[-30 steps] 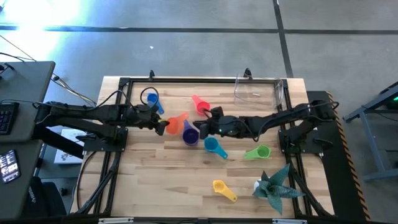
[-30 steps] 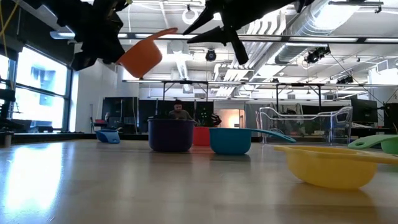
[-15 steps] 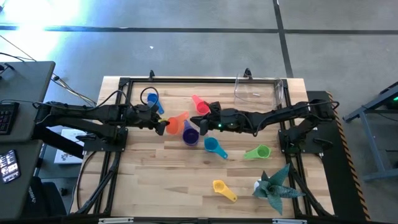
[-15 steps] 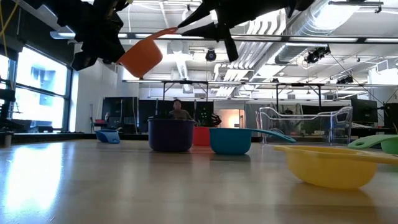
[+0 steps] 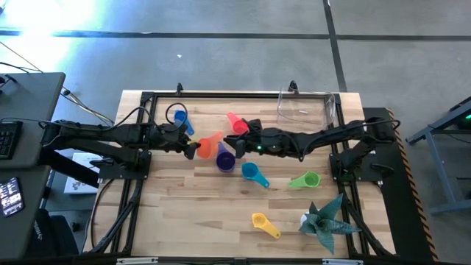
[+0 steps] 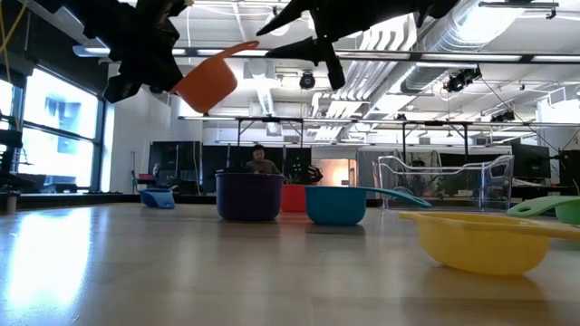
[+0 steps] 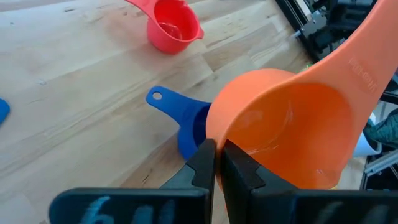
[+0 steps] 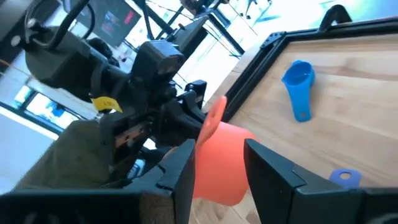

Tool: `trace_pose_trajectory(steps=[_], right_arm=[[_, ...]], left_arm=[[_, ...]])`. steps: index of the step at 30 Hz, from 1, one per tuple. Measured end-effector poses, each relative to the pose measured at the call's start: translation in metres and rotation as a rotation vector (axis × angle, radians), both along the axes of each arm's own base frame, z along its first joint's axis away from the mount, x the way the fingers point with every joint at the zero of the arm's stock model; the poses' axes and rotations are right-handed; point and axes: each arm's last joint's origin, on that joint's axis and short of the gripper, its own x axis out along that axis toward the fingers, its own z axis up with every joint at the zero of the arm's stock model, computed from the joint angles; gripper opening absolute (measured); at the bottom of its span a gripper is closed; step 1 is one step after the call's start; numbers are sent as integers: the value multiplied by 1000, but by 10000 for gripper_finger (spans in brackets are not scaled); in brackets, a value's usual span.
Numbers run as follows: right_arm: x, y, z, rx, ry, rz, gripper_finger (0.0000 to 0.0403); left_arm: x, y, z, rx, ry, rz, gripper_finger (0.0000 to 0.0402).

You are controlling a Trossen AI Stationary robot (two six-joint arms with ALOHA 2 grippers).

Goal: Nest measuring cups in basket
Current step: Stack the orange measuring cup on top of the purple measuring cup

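The round orange plastic measuring cup (image 5: pixel 210 146), empty, is held aloft, grasped by the left claw (image 5: pixel 189 146); the right claw (image 8: pixel 219 163), spread, flanks it.

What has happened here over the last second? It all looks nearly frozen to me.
The right gripper shifted slightly, well above the table, and spread its fingers, which now stand open on either side of the orange cup. The left gripper stayed where it was, shut on the orange cup's rim and holding it up off the table. The purple cup, teal cup and clear basket have not moved.
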Motion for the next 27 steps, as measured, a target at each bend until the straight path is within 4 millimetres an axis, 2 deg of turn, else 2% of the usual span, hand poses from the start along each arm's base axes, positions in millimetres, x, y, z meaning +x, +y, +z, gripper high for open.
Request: trace_pose_trajectory(steps=[6, 15, 21, 24, 27], right_arm=[[9, 2, -8, 16, -15, -9, 129], [33, 3, -1, -40, -27, 0, 129], [39, 3, -8, -34, 46, -18, 128], [40, 2, -8, -26, 40, -46, 118], [40, 2, -8, -29, 38, -54, 90]], left_arm=[[0, 1, 0, -1, -4, 24, 7], [0, 1, 1, 10, -12, 38, 7], [1, 1, 2, 11, -26, 38, 7], [1, 1, 2, 13, -26, 39, 7], [1, 1, 2, 18, -24, 35, 7]])
